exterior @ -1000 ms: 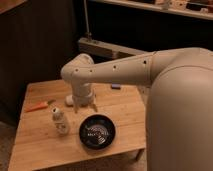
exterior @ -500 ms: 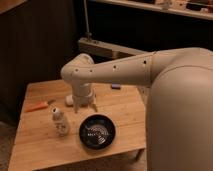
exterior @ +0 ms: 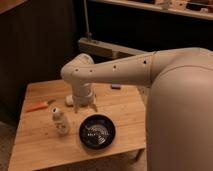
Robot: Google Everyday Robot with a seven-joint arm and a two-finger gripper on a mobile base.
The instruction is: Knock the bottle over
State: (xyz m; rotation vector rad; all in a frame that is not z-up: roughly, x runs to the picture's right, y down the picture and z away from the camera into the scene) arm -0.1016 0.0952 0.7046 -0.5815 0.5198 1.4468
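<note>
The bottle [exterior: 60, 121] is small, whitish and translucent with a white cap. It stands upright on the wooden table [exterior: 45, 150], left of the round black bowl [exterior: 97, 132]. My gripper [exterior: 85, 106] points down at the end of the white arm, above the table behind the bowl and to the right of the bottle, a short way apart from it. The arm's wrist hides the upper part of the gripper.
An orange-handled tool [exterior: 38, 106] lies near the table's left edge. A small whitish object [exterior: 69, 100] sits just left of the gripper. A small dark object [exterior: 116, 86] lies at the back of the table. Dark cabinets and a shelf stand behind.
</note>
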